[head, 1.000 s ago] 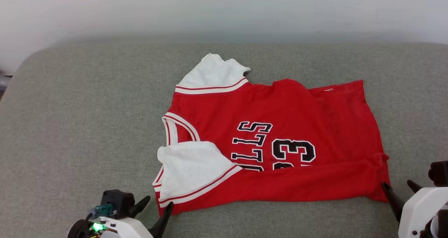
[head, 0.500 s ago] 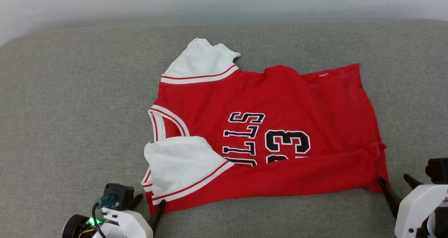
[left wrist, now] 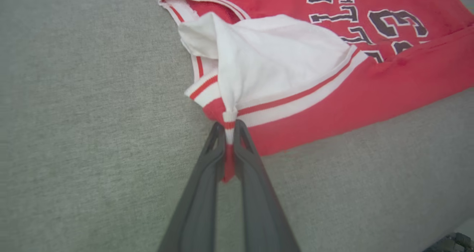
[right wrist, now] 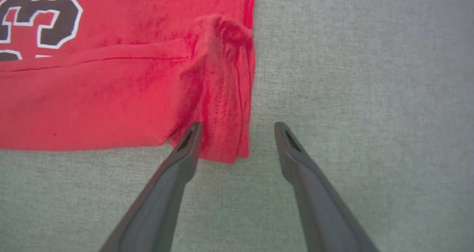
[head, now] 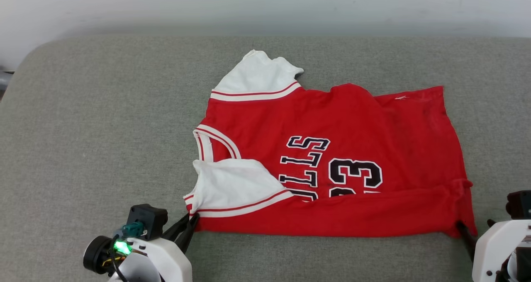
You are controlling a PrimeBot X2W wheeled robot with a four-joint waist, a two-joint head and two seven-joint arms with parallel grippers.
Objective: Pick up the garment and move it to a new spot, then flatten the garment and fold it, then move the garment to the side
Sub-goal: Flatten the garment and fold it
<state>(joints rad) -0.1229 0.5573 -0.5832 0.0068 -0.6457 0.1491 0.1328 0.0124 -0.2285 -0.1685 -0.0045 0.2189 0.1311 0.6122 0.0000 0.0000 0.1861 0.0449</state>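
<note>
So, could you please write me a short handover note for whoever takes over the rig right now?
Left tool: shut on the striped trim at the near sleeve corner of the garment.
Right tool: open, fingers either side of the near hem corner, not gripping.
Garment: spread on the grey fabric surface, collar towards the robot's left, near edge folded over the lower lettering.
Done: laid out, one long fold apparently made.
Left: close the right tool on its corner, finish folding, move it aside.
</note>
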